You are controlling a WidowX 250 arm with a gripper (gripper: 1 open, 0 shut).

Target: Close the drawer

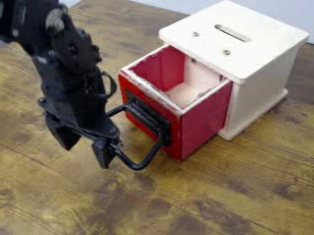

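The red drawer [185, 110] stands pulled out of the cream cabinet [245, 55], its pale wood inside showing. Its black wire loop handle [138, 151] sticks out forward above the table. My black gripper [83, 142] hangs low just left of the drawer front, over the handle's left end. Its two fingers [106, 152] point down and stand apart, open, with nothing between them. The image is fairly sharp.
The wooden table [221, 197] extends in front and to the right. The cabinet has a slot [233, 30] in its top.
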